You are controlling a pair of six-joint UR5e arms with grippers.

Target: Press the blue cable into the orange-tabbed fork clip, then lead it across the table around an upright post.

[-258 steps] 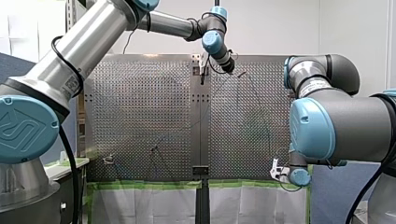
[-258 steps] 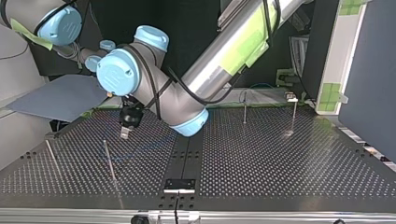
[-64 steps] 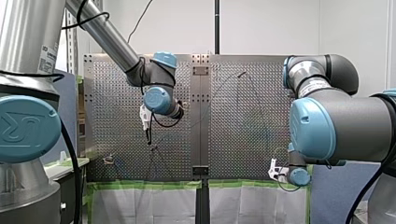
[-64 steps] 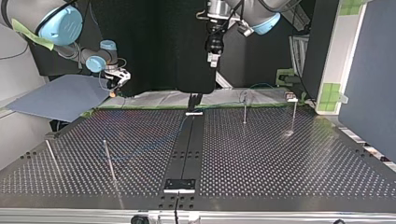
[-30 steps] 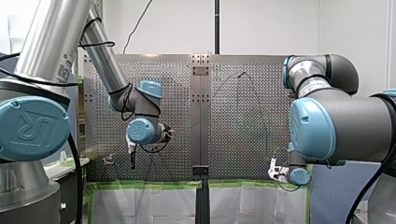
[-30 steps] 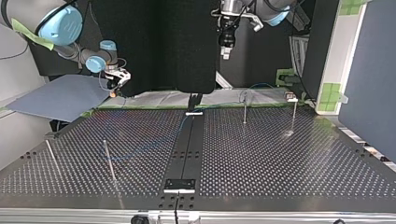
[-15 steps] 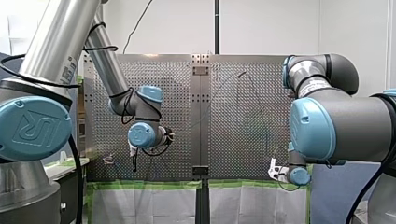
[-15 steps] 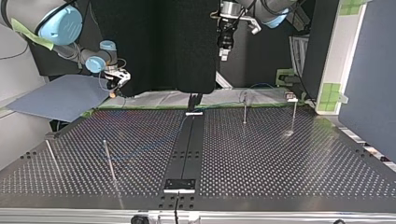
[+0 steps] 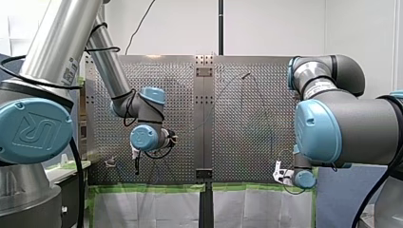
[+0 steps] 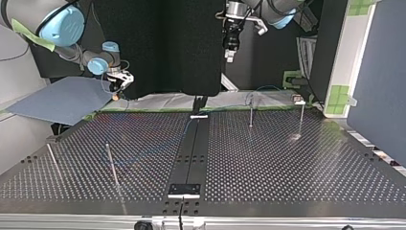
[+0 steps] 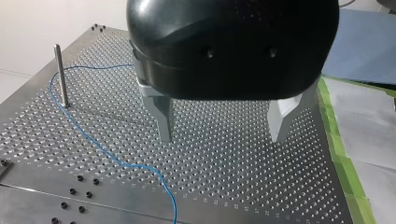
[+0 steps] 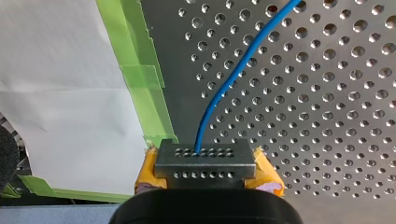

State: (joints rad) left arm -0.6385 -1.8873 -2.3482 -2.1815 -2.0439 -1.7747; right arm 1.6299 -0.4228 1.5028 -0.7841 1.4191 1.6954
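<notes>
L pincer wide, empty, over perforated metal table; R pincer clamps thin blue cable.
Cable slack beside L pincer, nr slim steel upright post; recommend centring over cable before closing.

My left end effector has swung from the table's far middle to near-left.

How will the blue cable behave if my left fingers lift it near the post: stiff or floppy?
Probably floppy: the cable lies in loose waves, so it should sag beside the left gripper. Likely light, being thin. It may snag, since it bends around the post and the right gripper clamps it.
</notes>
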